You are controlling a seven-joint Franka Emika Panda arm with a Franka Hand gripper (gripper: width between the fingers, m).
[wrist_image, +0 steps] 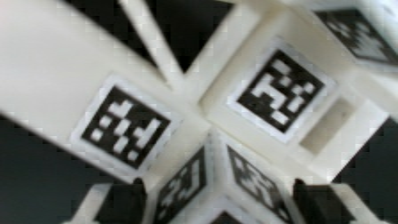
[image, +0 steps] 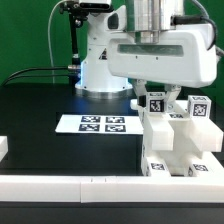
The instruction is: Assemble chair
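The chair (image: 178, 140) is a cluster of chunky white blocks with black-and-white tags, standing at the exterior view's right near the table's front. My gripper (image: 150, 96) hangs straight down over its upper left part, at a tagged block (image: 156, 104). In the wrist view, blurred white tagged parts (wrist_image: 267, 95) fill the frame. My gripper (wrist_image: 224, 205) grips a white ridged part, with a dark finger (wrist_image: 128, 205) on each side. No gaps show between the fingers and that part.
The marker board (image: 100, 123) lies flat on the black table to the exterior view's left of the chair. The large white robot base (image: 100, 60) stands behind it. A white rim (image: 60, 185) runs along the table's front edge, and a white block (image: 4, 148) sits at the far left.
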